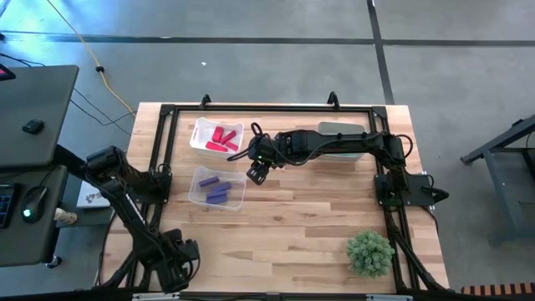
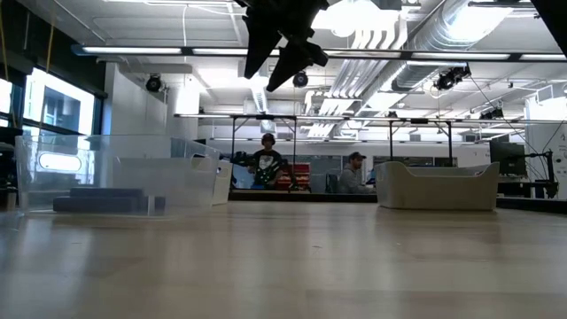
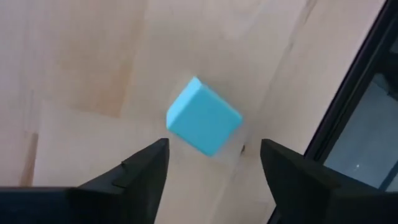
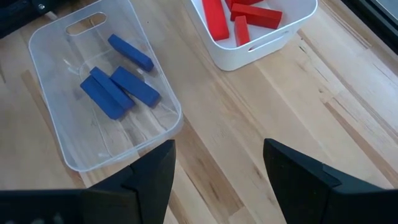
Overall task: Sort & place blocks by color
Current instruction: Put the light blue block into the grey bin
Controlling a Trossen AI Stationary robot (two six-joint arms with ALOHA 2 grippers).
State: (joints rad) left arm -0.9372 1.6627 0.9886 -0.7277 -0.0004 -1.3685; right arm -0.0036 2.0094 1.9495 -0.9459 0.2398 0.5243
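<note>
Teal cube (image 3: 204, 124) sits cornerwise beyond the open left hand (image 3: 211, 171).

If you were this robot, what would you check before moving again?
1. Left gripper open: ok, fingers apart.
2. Teal cube freed: ok, it lies tilted on the wooden table beyond the open fingers.
3. Right gripper empty: ok, open, nothing between its fingers.
4. Purple blocks in the clear bin: ok.
5. Red blocks in the white bin: ok.
6. Teal blocks' bin holding its share: cannot tell.
</note>
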